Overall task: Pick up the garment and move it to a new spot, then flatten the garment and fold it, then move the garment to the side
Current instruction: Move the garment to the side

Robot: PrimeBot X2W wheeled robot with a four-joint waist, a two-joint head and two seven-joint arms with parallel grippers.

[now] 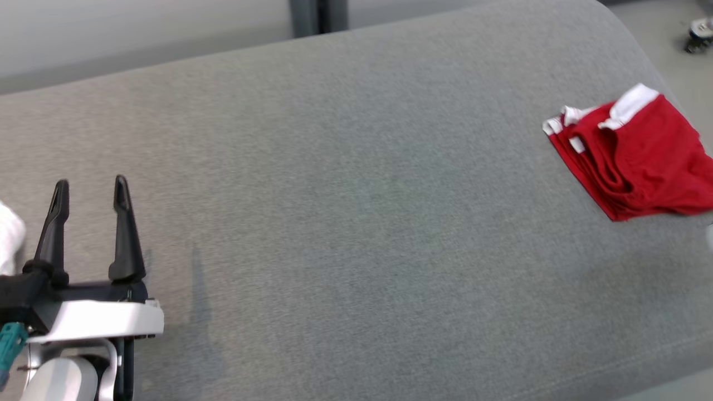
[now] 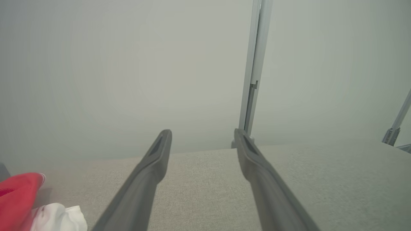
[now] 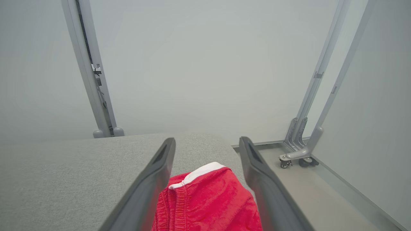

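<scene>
Red garment [image 1: 635, 153] lies on the table, below and beyond the right gripper's [image 3: 207, 140] wide-open jaws; the left gripper [image 1: 91, 182], also wide, is well apart.

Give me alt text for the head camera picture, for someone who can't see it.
A folded red garment with white trim lies near the right edge of a grey fabric surface. The left gripper sits open and empty at lower left, far from it.
</scene>
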